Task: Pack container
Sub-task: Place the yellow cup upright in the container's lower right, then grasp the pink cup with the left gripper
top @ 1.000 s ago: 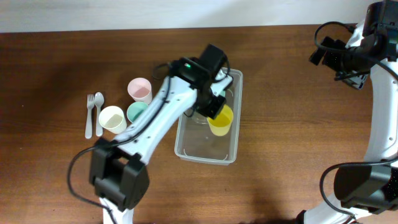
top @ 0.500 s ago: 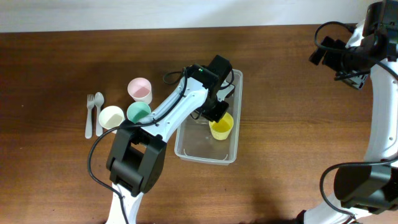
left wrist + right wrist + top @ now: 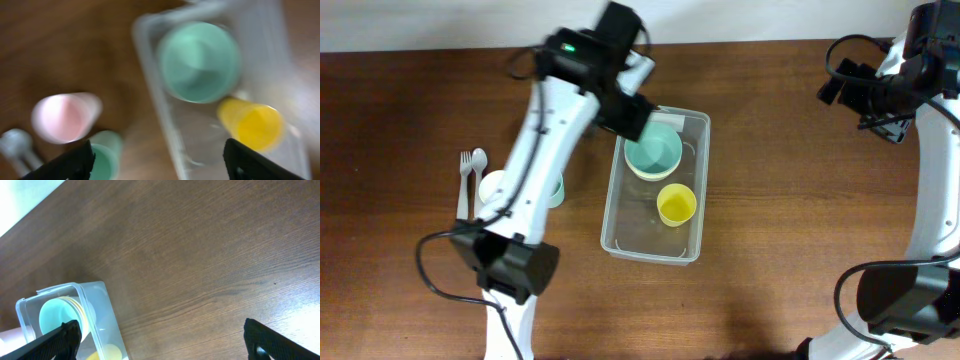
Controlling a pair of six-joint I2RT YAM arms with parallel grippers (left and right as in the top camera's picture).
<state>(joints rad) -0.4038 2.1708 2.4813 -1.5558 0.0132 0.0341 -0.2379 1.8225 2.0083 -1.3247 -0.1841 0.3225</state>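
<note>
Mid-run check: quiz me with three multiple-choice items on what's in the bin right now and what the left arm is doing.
1. Where is the yellow cup?
A. Inside the container, next to the bowl
B. Outside it, on its left
C. Outside it, on its right

2. What colour is the bowl in the container?
A. Pink
B. Mint green
C. Yellow

3. What state is the left gripper in?
A. Shut on the yellow cup
B. Shut on the bowl
C. Open, holding nothing

Answers:
1 A: the overhead view shows the cup within the container's walls, beside the bowl.
2 B: the overhead and left wrist views both show it mint green.
3 C: the left wrist view shows its fingers wide apart with nothing between them.
</note>
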